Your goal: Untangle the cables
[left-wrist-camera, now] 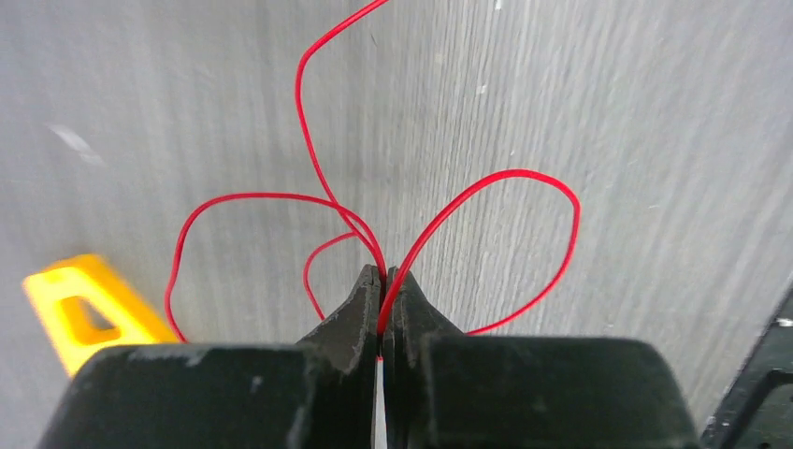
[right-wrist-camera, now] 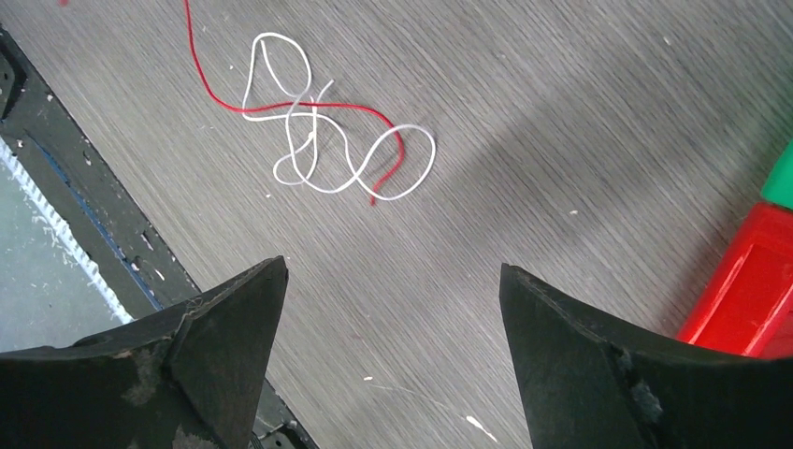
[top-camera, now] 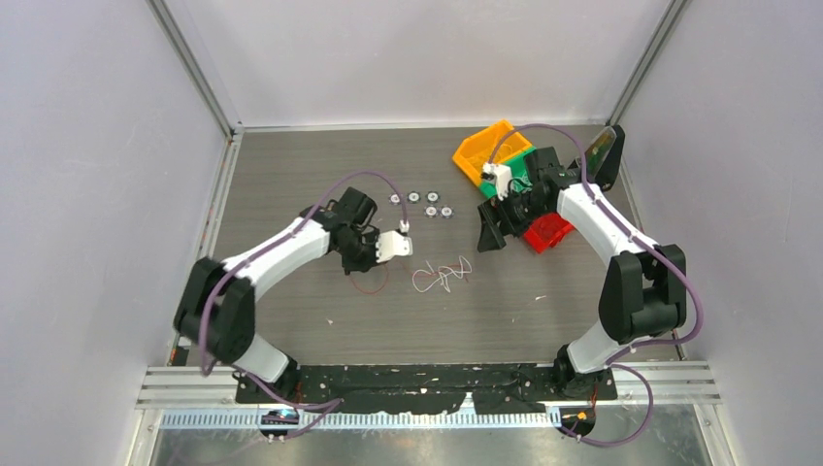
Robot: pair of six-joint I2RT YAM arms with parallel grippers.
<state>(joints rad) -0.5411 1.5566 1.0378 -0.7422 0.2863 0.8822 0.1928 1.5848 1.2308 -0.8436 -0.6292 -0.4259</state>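
Left fingers (left-wrist-camera: pixel 360 313): pressed together, pinching a red cable (left-wrist-camera: pixel 528 174) at their tips. The strand runs down the seam between them, and its loops fan out over the tabletop (left-wrist-camera: pixel 655 140) just beyond: one to the left, one to the right, and a longer run leading off the top of the wrist view. Seen from above, this arm bends low over the left-centre of the tabletop, with a red loop directly beneath it. Right fingers (right-wrist-camera: pixel 234 323): spread wide, holding nothing, above bare wood grain. Ahead of them, apart from both tips, lies a small tangle between the two arms — white cable (right-wrist-camera: pixel 433 154) in several loops with a red strand (right-wrist-camera: pixel 327 105) threaded across it. That strand leaves toward the left arm; whether it is the length the left fingers pinch cannot be told. Also present: red bin (right-wrist-camera: pixel 743 290) just beside the right fingers; green bin (top-camera: pixel 521 165) and yellow bin (top-camera: pixel 480 150) behind it, far right; five small round pieces (top-camera: pixel 420 202) clustered at far centre; a yellow object (left-wrist-camera: pixel 84 304) at the lower left of the left wrist view.
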